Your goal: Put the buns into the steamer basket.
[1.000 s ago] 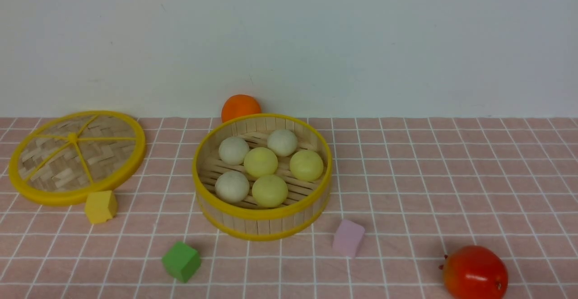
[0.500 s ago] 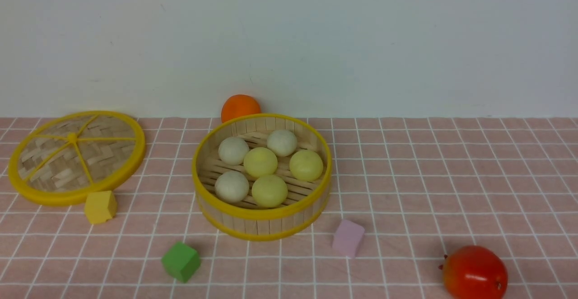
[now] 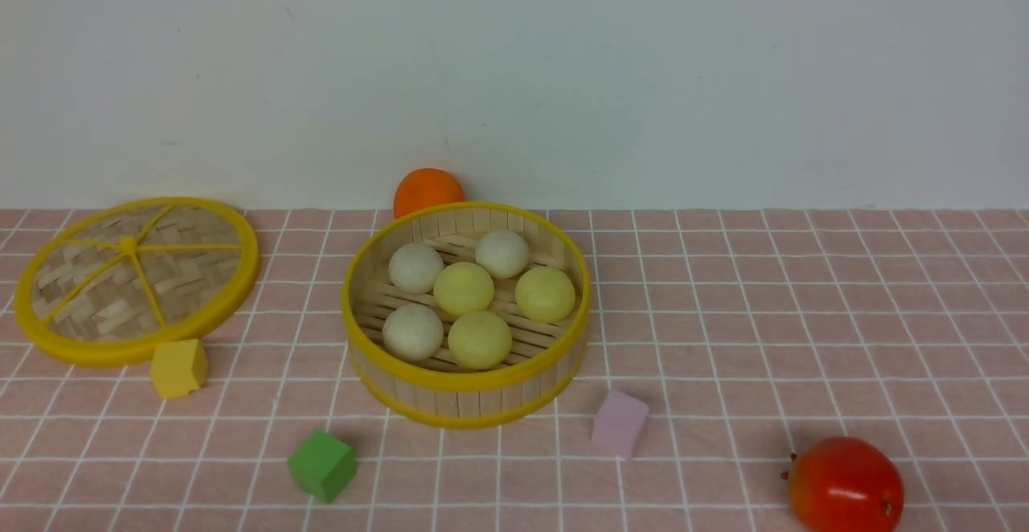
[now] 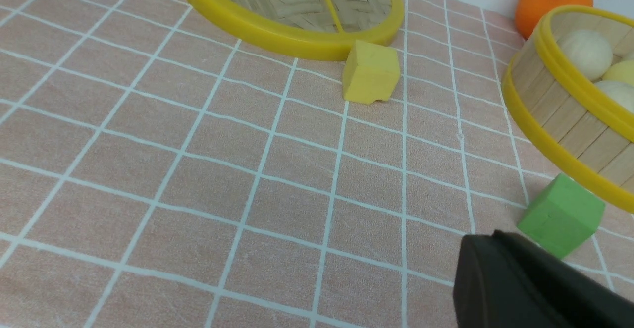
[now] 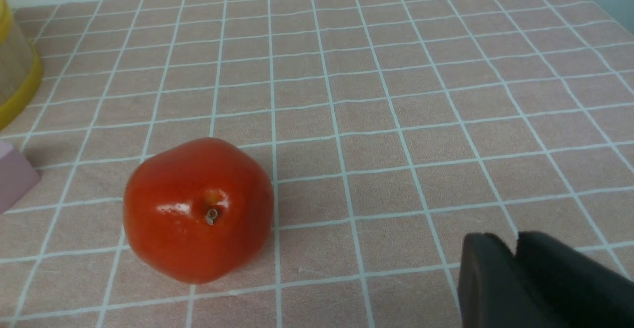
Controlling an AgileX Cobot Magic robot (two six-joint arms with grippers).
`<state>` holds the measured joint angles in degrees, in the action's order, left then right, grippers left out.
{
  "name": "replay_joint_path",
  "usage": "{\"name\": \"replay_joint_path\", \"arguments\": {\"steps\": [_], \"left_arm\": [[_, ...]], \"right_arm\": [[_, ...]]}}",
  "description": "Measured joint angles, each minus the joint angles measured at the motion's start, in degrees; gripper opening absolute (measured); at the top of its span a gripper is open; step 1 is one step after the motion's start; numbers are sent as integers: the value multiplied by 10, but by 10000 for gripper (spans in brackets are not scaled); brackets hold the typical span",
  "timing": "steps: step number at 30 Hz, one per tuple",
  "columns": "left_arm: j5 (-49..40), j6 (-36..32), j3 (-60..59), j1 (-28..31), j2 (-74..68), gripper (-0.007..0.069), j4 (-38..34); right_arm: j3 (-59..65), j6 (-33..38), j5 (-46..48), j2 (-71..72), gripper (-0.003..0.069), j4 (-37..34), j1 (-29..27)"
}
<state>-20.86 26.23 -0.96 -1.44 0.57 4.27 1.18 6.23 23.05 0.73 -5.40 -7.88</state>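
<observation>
One basket (image 3: 466, 379) contained six buns (image 3: 465, 289): three white, three yellow. Right jaws stood narrowly apart; left jaws were nearly closed.

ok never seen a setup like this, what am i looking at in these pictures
It's a robot with two arms. One camera sits between the arms looking forward; each arm also carries one on its wrist.

On the pink checked cloth is a round bamboo steamer basket with yellow rims, holding six round buns, three pale yellow and three off-white. To its left lies a flat woven lid with yellow spokes. Around them are yellow, green and pink blocks, an orange ball behind the basket and a shiny red fruit.

Each wrist picture shows its arm's dark tool, left and right, apparently holding nothing.
</observation>
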Motion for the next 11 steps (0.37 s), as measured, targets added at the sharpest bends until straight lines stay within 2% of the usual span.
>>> {"name": "replay_joint_path", "arguments": {"steps": [11], "left_arm": [[0,0,0,0,0,55,0]], "right_arm": [[0,0,0,0,138,0,0]]}}
